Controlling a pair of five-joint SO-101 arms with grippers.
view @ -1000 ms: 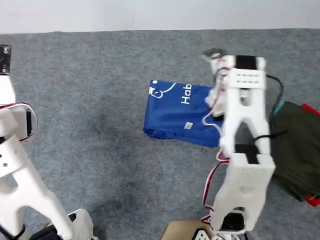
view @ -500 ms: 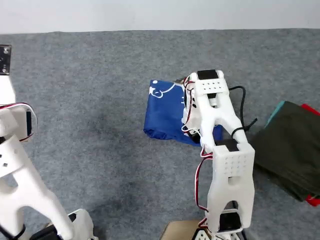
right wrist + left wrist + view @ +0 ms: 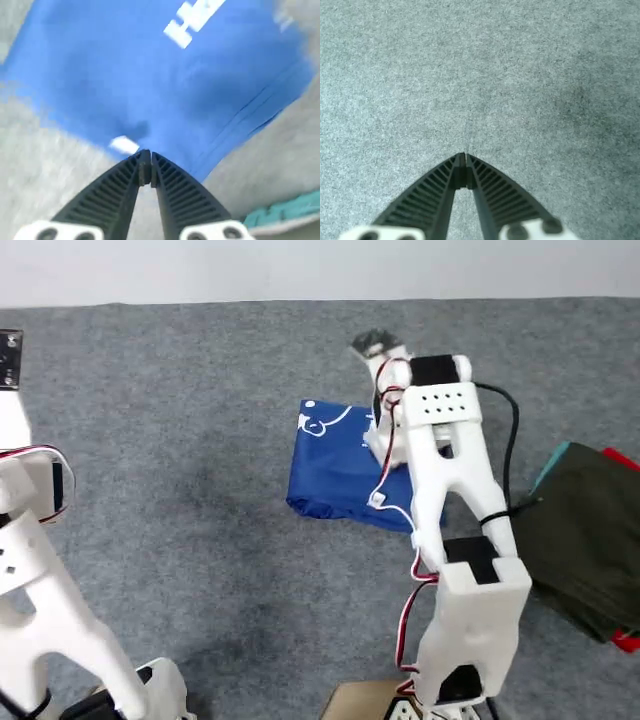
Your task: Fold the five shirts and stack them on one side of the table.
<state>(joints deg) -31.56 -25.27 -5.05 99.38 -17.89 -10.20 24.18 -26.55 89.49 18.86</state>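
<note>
Table (image 3: 180, 390) grey and felt-like in the high view. The blue shirt (image 3: 335, 465) lies folded flat near the middle, a slightly skewed rectangle. Its longer side seems to run across the table, with the white print (image 3: 325, 423) toward the far edge. The right arm (image 3: 450, 460) crosses over it and hides its right end. A stack (image 3: 585, 530) of folded shirts, dark green on top, sits at the right edge, partly cut off. The left arm (image 3: 40, 600) stands at the near left, well apart from the shirt.

Left wrist view: left gripper (image 3: 465, 157) with fingers pressed together, empty, over bare table.

Right wrist view, blurred: right gripper (image 3: 145, 155) closed on nothing, its tips above the blue shirt's edge beside a white tag (image 3: 124, 145). Whether they touch the cloth cannot be told. A teal edge (image 3: 280, 212) shows at one corner.
</note>
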